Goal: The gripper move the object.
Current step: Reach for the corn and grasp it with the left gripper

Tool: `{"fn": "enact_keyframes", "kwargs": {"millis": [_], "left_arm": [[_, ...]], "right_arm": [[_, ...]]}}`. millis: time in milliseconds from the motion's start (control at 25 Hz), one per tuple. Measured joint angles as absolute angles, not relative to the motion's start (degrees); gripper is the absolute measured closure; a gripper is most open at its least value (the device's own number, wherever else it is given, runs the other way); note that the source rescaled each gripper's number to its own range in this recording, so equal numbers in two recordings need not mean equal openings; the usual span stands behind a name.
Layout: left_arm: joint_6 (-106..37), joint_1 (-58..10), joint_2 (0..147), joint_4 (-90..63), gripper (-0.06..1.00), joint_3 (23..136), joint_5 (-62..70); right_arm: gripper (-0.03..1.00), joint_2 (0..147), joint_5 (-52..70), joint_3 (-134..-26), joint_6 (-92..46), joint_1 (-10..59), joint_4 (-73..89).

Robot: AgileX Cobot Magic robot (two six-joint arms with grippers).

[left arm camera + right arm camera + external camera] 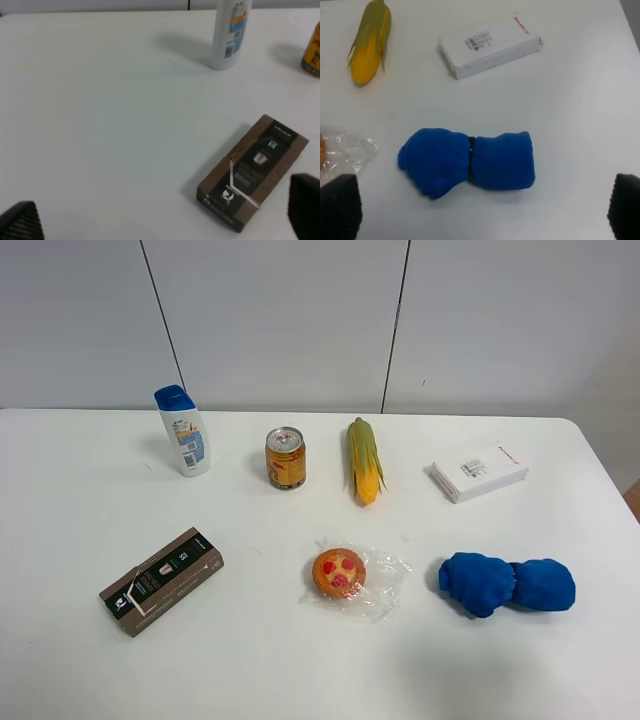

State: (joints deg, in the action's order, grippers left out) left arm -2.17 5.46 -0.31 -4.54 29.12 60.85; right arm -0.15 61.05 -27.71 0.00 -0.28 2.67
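Note:
The ear of corn (365, 462) lies on the white table at the back middle, with its yellow kernel end toward the front and green husk toward the wall. It also shows in the right wrist view (369, 45), far from the right gripper (482, 212), whose dark fingertips (340, 205) stand wide apart and empty. The left gripper (162, 220) is also open and empty, hovering near a brown box (255, 177). Neither arm shows in the exterior high view.
An orange-gold can (285, 457) stands left of the corn and a shampoo bottle (183, 430) further left. A white box (479, 471) lies right of the corn. A wrapped pastry (340, 573), a blue cloth bundle (505, 584) and the brown box (162, 580) lie nearer the front.

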Motion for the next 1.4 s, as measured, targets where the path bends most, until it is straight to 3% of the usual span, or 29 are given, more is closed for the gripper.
{"fn": "enact_keyframes", "kwargs": {"millis": [560,1040,1400], "left_arm": [[-9.53,5.46,23.56,-9.61,-0.06,46.02,57.55],[-9.75,4.91,40.21,-12.45,-0.06,49.19,53.85],[-10.61,3.96,59.59,-11.69,-0.06,60.97,53.57]], "right_arm": [[-0.03,-0.15,61.05,-27.71,0.0,-0.28,2.67],[-0.03,-0.15,61.05,-27.71,0.0,-0.28,2.67],[-0.03,-0.15,61.05,-27.71,0.0,-0.28,2.67]]}}
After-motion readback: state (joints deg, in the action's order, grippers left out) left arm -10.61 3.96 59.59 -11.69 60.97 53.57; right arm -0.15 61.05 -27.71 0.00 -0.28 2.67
